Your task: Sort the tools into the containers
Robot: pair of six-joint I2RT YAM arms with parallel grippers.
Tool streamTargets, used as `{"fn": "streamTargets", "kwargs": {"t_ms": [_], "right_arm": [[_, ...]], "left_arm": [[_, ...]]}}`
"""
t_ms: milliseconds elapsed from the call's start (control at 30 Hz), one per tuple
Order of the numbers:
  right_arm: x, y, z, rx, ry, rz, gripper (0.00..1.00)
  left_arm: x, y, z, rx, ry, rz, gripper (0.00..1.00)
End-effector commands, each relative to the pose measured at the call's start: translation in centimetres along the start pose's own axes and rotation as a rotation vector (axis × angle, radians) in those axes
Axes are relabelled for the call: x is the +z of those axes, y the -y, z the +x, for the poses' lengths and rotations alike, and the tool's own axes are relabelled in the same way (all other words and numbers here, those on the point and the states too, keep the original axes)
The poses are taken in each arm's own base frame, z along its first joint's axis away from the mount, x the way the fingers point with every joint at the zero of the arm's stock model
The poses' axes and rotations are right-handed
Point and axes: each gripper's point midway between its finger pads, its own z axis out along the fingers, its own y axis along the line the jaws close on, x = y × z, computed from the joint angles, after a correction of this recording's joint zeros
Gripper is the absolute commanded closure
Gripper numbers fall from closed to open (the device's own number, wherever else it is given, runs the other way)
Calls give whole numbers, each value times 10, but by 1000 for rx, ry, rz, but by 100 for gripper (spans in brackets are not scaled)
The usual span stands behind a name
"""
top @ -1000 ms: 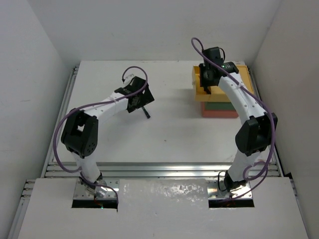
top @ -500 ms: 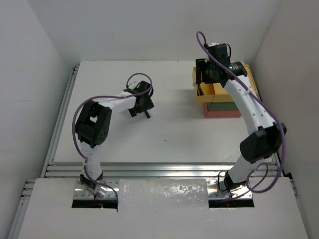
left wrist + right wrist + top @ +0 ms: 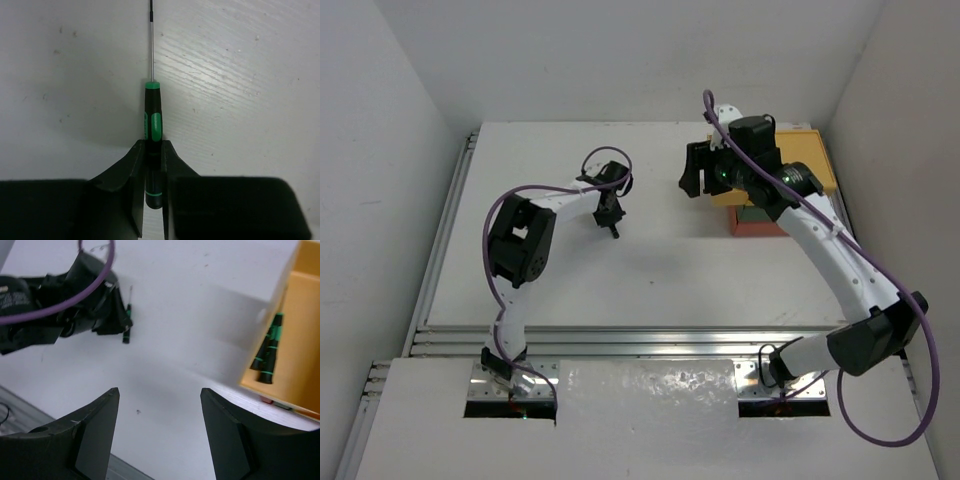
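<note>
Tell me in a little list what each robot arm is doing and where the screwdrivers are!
Left end effector: shut on the thin screwdriver with the black-and-green handle, gripping near the handle's rear end
Held screwdriver: lying along the white table, metal shaft pointing away from the end effector
Right end effector: open, holding nothing, above the table beside the boxes
Yellow plastic drawer box: black-and-green screwdrivers inside, seemingly two

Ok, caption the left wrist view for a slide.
Left gripper shut on the handle of a black-and-green screwdriver lying on the white table.
</note>
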Motion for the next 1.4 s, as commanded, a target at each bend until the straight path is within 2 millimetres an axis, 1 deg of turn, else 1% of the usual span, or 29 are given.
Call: {"fn": "streamTargets", "kwargs": {"t_ms": [0, 33, 67, 133, 167, 200, 233, 267, 300, 333, 367, 400, 433, 467, 533, 567, 633, 733, 867, 1000, 1033, 1100, 1133, 1167, 1200, 1267, 1300, 1333, 1367], "right_arm": [[-3, -39, -5, 14, 77, -211, 33], [-6, -44, -4, 15, 88, -245, 30], [-1, -47, 11, 22, 63, -270, 30], [-2, -60, 15, 37, 71, -346, 29], [3, -61, 29, 52, 40, -366, 27], [4, -67, 29, 65, 51, -402, 24], [1, -78, 35, 73, 36, -476, 18], [6, -83, 43, 108, 26, -506, 9], [7, -87, 50, 130, 9, -532, 9], [12, -87, 61, 150, -12, -537, 9], [17, -87, 66, 168, -25, -536, 7], [20, -90, 73, 189, -34, -551, 7], [23, -91, 77, 201, -41, -552, 7], [27, -94, 78, 224, -40, -559, 7], [36, -99, 88, 268, -58, -549, 8], [39, -102, 91, 281, -65, -555, 8], [44, -108, 102, 304, -95, -570, 8], [52, -117, 104, 350, -93, -598, 12], [55, -128, 103, 356, -85, -623, 18], [55, -137, 102, 351, -81, -660, 39], [56, -139, 101, 345, -75, -667, 55], [57, -137, 100, 342, -67, -657, 70], [57, -136, 101, 337, -66, -653, 86], [58, -135, 101, 339, -66, -643, 96], [58, -134, 100, 335, -60, -635, 100], [57, -130, 102, 322, -66, -612, 100], [57, -128, 98, 313, -55, -591, 100], [56, -122, 101, 290, -67, -557, 100], [53, -119, 92, 273, -50, -531, 100]], "left_arm": [[8, 11, 14, 70, -51, 50, 100], [5, 9, 18, 77, -61, 64, 100], [2, 12, 16, 74, -49, 83, 100], [-12, 8, 20, 63, -50, 118, 100], [-20, 16, 14, 48, -23, 176, 100], [-27, 20, 14, 39, -19, 219, 100], [-46, 23, 24, 46, -49, 309, 100], [-60, 40, 17, 37, -15, 417, 100], [-65, 37, 31, 40, -43, 459, 100], [-92, 49, 29, 36, -49, 570, 100], [-108, 61, 26, 35, -21, 650, 100], [-127, 61, 32, 32, -30, 717, 100], [-144, 71, 26, 26, 9, 801, 100], [-159, 67, 35, 7, -13, 860, 100], [-186, 73, 30, -13, 34, 985, 100], [-187, 68, 37, -25, 24, 999, 100], [-216, 72, 32, -47, 55, 1101, 100], [-238, 70, 32, -67, 73, 1181, 100], [-252, 69, 32, -82, 73, 1229, 100], [-260, 70, 30, -89, 75, 1252, 100], [-261, 70, 30, -92, 74, 1258, 100], [-264, 71, 30, -94, 66, 1273, 100], [-264, 71, 31, -95, 64, 1274, 100], [-266, 71, 30, -92, 65, 1278, 100], [-266, 71, 30, -90, 68, 1277, 100], [-266, 70, 27, -77, 87, 1261, 76], [-259, 67, 28, -74, 82, 1218, 62], [-266, 70, 15, -71, 112, 1191, 27], [-246, 58, 12, -58, 126, 1044, 15]]}}
